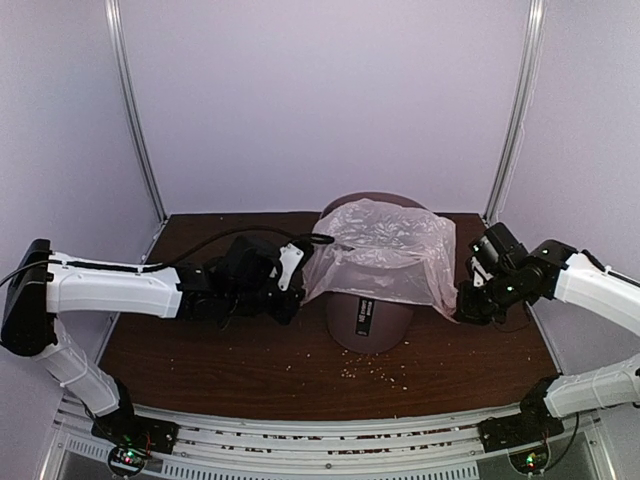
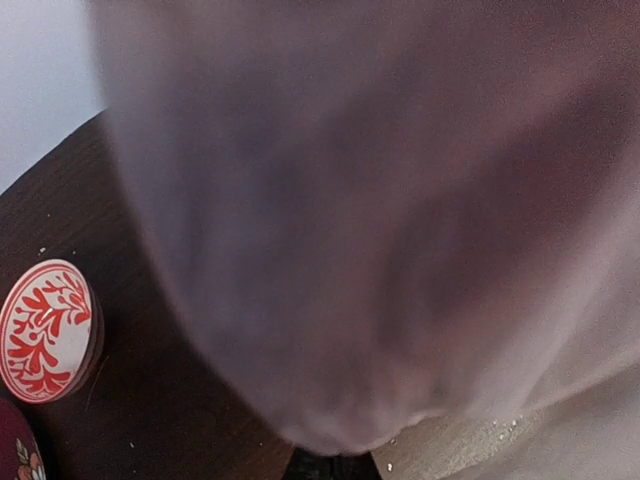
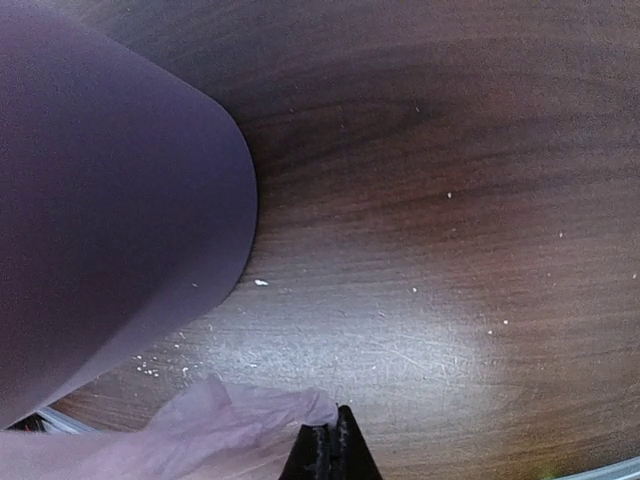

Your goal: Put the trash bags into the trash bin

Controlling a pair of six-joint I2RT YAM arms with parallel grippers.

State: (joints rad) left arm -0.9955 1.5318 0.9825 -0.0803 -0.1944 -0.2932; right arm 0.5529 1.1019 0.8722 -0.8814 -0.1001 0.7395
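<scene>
The mauve-brown trash bin [image 1: 368, 318] stands mid-table with its black label facing me. The translucent pinkish trash bag [image 1: 385, 250] is draped over its rim and hangs down the sides. My left gripper [image 1: 298, 272] is at the bag's left edge and shut on it. In the left wrist view the bag [image 2: 380, 200] fills most of the frame and hides most of the left gripper [image 2: 330, 466]. My right gripper [image 1: 466, 303] is shut on the bag's lower right edge. The right wrist view shows the right gripper [image 3: 330, 450] pinching the bag [image 3: 220, 430] low beside the bin [image 3: 100, 220].
A red-and-white patterned bowl [image 2: 45, 330] and part of another [image 2: 15, 452] lie on the brown table [image 1: 250, 360] left of the bin. Crumbs [image 1: 378, 374] are scattered in front of the bin. White walls close in the back and sides.
</scene>
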